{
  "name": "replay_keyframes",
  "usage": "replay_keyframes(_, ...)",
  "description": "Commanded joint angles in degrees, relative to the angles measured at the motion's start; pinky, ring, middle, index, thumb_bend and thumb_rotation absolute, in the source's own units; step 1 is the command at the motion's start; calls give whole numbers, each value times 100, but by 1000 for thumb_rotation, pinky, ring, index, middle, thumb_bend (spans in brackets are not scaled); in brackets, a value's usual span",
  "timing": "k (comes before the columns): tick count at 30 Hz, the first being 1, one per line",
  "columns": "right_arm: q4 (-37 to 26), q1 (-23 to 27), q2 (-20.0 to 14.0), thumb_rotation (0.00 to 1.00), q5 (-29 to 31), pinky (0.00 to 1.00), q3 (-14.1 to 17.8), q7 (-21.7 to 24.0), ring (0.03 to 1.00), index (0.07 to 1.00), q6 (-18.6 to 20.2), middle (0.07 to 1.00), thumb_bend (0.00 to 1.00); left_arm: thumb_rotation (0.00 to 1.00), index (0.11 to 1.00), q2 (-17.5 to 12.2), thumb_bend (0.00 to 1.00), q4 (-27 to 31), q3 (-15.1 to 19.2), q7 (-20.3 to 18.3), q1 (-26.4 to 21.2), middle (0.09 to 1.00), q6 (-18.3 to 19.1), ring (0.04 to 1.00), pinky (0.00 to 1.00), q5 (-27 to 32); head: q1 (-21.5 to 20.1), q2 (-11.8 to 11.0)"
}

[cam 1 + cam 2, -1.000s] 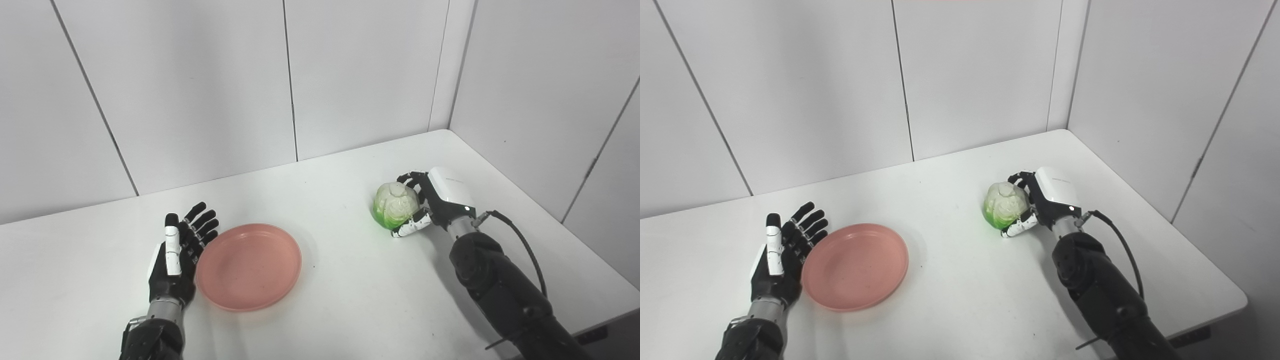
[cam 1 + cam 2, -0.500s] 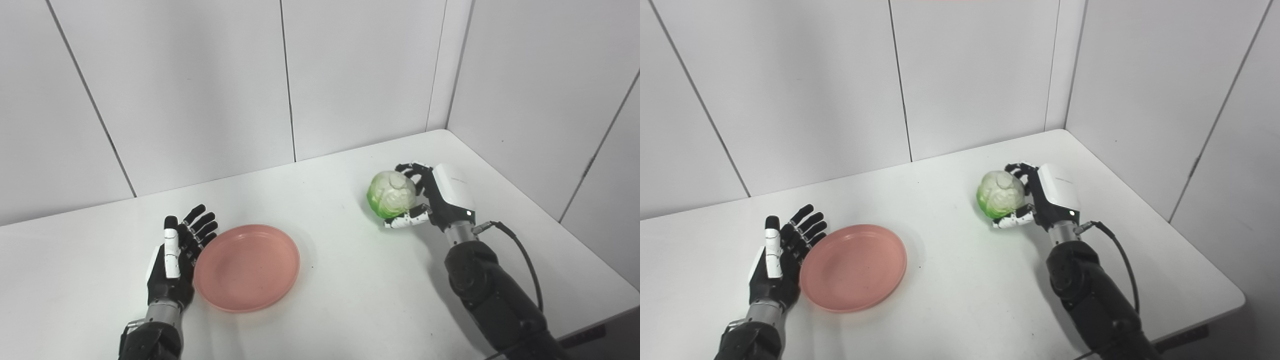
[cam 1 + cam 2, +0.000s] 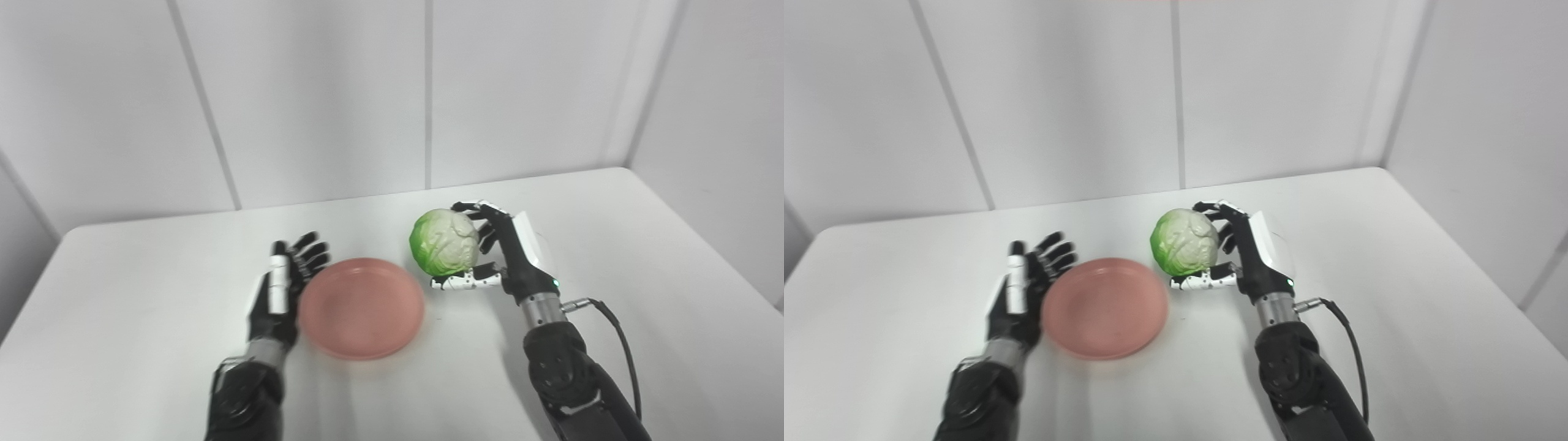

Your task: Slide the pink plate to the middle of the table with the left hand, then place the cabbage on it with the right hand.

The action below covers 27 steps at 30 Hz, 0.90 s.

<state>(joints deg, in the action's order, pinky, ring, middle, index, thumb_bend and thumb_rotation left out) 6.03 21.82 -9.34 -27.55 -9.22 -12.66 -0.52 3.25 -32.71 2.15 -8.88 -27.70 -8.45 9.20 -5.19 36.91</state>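
The pink plate lies flat on the white table, near its middle. My left hand rests edge-on against the plate's left rim, fingers spread and holding nothing. A green and white cabbage is lifted off the table in my right hand, whose fingers curl over its top and whose thumb sits under it. The cabbage hangs just beyond the plate's right rim, a little above it. In the right eye view the cabbage sits the same way beside the plate.
White wall panels close the table at the back and on the right. A black cable runs from my right wrist along the forearm. The table's left corner shows at the far left.
The camera has swung, shifting the whole scene. My right hand has lifted the cabbage and carried it left toward the plate. My left hand stays at the plate's left rim.
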Motion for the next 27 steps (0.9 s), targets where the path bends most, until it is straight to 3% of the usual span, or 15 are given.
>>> replay_keyframes(1, 2, 286, 60, 0, 58, 340, -98, 91, 396, 517, -419, 451, 526, 1000, 784, 156, 818, -71, -72, 66, 201, 799, 18, 816, 837, -71, 202, -2)
replay_keyframes(6, 382, 345, 287, 0, 42, 356, -417, 287, 423, 497, -631, 472, 528, 1000, 804, 217, 839, -40, -134, 206, 202, 814, 55, 822, 852, -177, 598, -4)
replay_keyframes(13, 983, 526, 350, 0, -159, 333, -726, 377, 391, 514, -779, 447, 526, 1000, 811, 248, 842, -147, -125, 242, 144, 826, -66, 836, 863, -202, 662, -2)
replay_keyframes(23, 1680, 786, 193, 0, -954, 276, -1175, 69, 355, 517, -1132, 441, 524, 1000, 807, 188, 837, -215, -133, 173, 111, 824, -128, 835, 825, -204, 535, -4)
replay_keyframes(25, 1752, 794, 189, 0, -1034, 285, -1182, -52, 367, 521, -1208, 445, 524, 1000, 810, 182, 834, -165, -146, 167, 130, 825, -94, 832, 823, -212, 519, 10)
replay_keyframes(27, 1727, 778, 156, 1, -1202, 345, -1209, -195, 442, 525, -1205, 459, 524, 1000, 813, 167, 833, -163, -160, 158, 134, 828, -95, 835, 821, -230, 510, 16)
